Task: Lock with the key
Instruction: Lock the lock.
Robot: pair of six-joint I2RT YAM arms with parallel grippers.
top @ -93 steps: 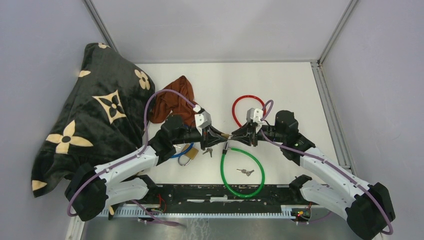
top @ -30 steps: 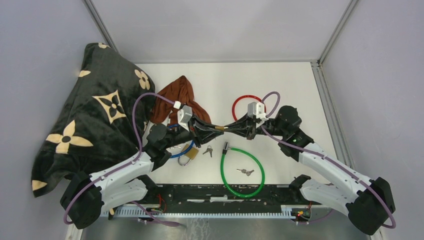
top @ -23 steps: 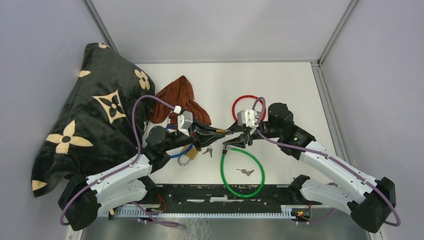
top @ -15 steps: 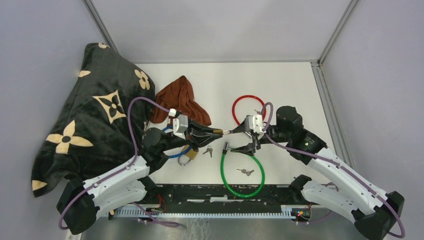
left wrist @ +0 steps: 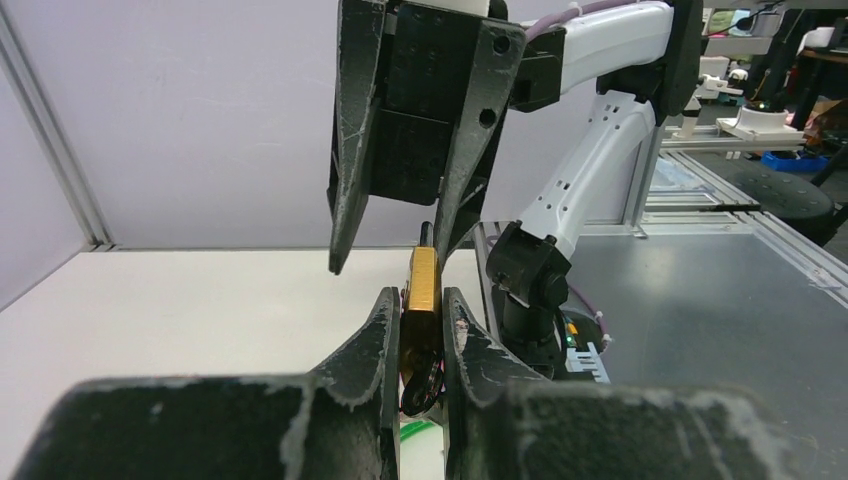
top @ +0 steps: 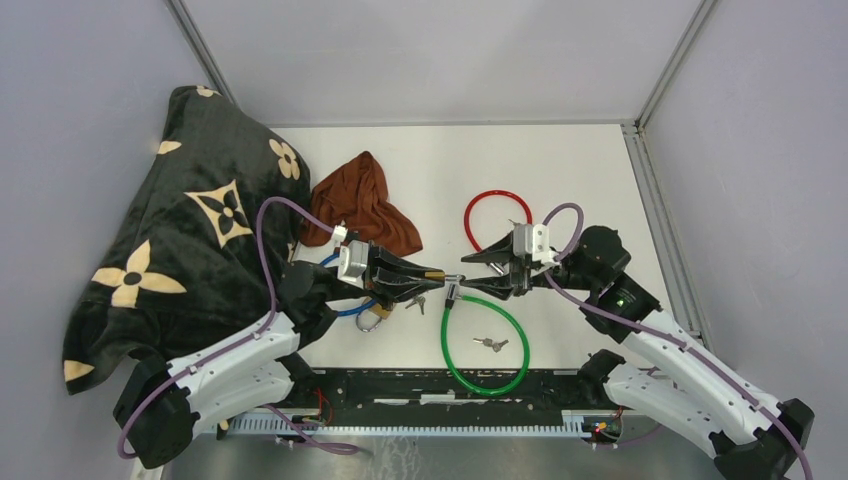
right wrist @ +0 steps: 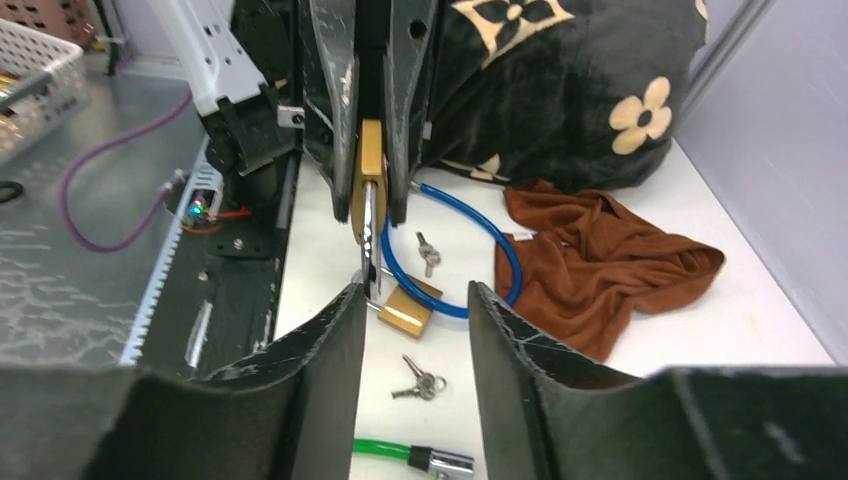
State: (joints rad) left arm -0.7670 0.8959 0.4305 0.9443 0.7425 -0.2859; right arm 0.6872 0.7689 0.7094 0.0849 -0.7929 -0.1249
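Note:
My left gripper [top: 438, 273] is shut on a small brass padlock [left wrist: 423, 285], held edge-on between its fingers [left wrist: 385, 320] above the table. In the right wrist view the padlock [right wrist: 367, 175] has its silver shackle [right wrist: 370, 240] sticking out of its end towards the right gripper. My right gripper [top: 467, 275] faces it with its jaws partly open and empty. Its fingertips [right wrist: 352, 300] reach about level with the shackle's tip without touching it. In the left wrist view the right gripper [left wrist: 390, 258] hangs open just beyond the padlock.
On the table lie a green cable lock [top: 500, 345], a red cable loop [top: 478, 212], a blue cable [right wrist: 500, 262] with a second brass padlock [right wrist: 405, 310], and two loose key sets [right wrist: 420, 383] [top: 490, 344]. A brown cloth [top: 360, 205] and a black patterned blanket [top: 180, 230] are on the left.
The right gripper has opened, let go at the padlock's shackle end and drawn back to the right. The left gripper kept the padlock and moved it higher.

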